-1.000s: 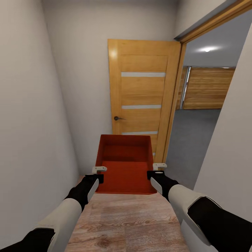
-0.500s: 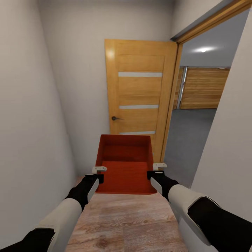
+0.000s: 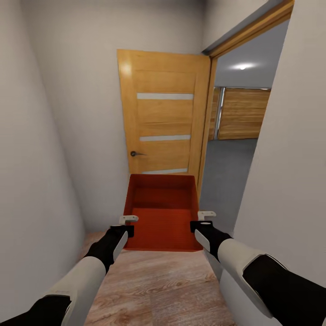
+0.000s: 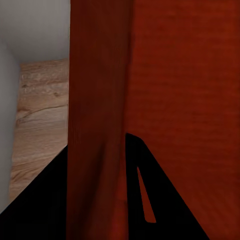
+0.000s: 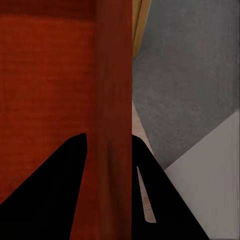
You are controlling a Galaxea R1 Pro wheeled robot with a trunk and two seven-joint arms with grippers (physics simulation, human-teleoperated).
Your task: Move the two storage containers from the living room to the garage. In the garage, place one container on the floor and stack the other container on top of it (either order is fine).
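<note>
One orange-red storage container (image 3: 160,217) hangs in front of me, lidless and level, above the light wood plank floor (image 3: 158,290). My left gripper (image 3: 128,220) is shut on its left wall and my right gripper (image 3: 203,216) is shut on its right wall. In the left wrist view the red wall (image 4: 100,100) runs between the dark fingers of the left gripper (image 4: 97,150). The right wrist view shows the same, with the wall (image 5: 114,75) clamped in the right gripper (image 5: 109,140). Through a doorway at the right lies the garage's dark grey floor (image 3: 224,172).
I stand in a narrow hallway between a grey wall (image 3: 27,158) on the left and another wall (image 3: 290,158) on the right. An open wooden door (image 3: 163,122) stands straight ahead. A wood-slat garage door (image 3: 242,113) shows beyond the doorway.
The whole picture has shifted left, so the camera has turned right toward the doorway. The container and both grippers hold the same place relative to me.
</note>
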